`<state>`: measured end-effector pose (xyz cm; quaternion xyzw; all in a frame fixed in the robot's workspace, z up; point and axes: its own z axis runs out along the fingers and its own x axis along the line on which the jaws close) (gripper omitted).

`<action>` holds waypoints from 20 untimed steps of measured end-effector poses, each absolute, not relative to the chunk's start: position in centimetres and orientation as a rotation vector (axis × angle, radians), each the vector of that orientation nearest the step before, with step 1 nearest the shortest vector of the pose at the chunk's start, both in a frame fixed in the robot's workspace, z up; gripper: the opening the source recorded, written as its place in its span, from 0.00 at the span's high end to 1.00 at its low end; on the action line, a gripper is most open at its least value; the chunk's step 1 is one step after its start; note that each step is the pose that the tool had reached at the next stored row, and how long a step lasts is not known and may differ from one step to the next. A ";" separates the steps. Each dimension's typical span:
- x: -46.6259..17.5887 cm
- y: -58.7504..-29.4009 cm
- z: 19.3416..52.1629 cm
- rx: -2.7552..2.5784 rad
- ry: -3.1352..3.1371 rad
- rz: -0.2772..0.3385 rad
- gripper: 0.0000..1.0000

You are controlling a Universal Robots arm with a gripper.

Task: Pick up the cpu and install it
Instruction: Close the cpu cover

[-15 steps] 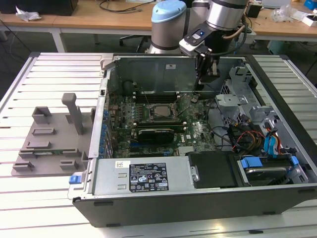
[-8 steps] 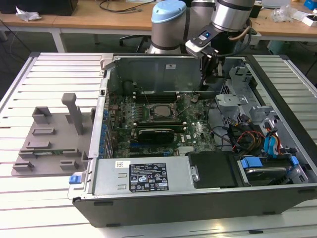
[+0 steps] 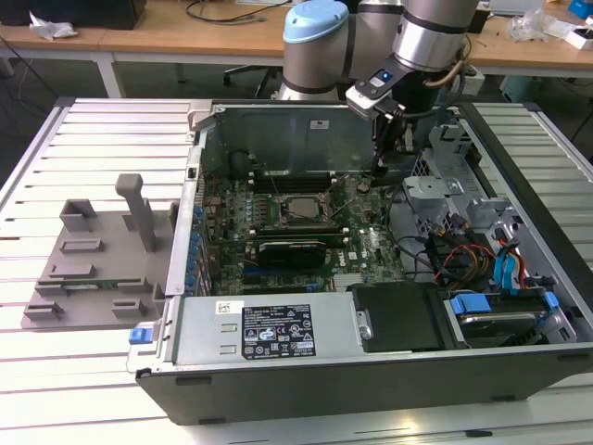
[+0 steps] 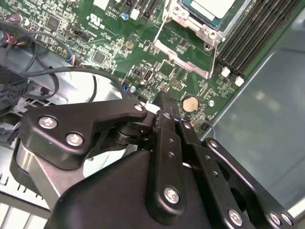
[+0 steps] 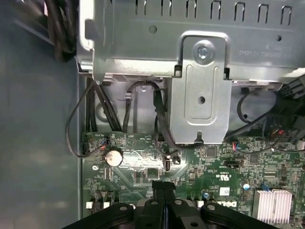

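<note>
On a pale slatted surface (image 3: 93, 371), the black end effector (image 4: 164, 102), tips pinched together on nothing, is hovering inside an open grey computer case (image 3: 371, 375) beside a silver coin battery (image 4: 189, 103), apart from the silvery square cpu (image 4: 214, 7) lying in its socket (image 4: 209, 29); keeping clear of the black cables (image 4: 71, 71) seems wise.

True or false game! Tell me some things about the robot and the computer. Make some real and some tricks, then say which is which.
1. The gripper hangs over the green board inside the computer case. True.
2. The gripper holds the chip. False: it is shut on nothing, and the chip lies in the socket on the board.
3. The grey tray lies outside the case. True.
4. The round battery lies on the tray. False: it sits on the green board.
</note>
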<state>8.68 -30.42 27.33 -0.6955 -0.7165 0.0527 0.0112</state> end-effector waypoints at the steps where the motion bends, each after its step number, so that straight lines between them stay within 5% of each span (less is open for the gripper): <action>1: 8.6 -30.4 27.0 -2.169 -2.235 0.165 0.89; 20: 4.9 -30.4 24.9 -2.172 -2.237 0.160 0.89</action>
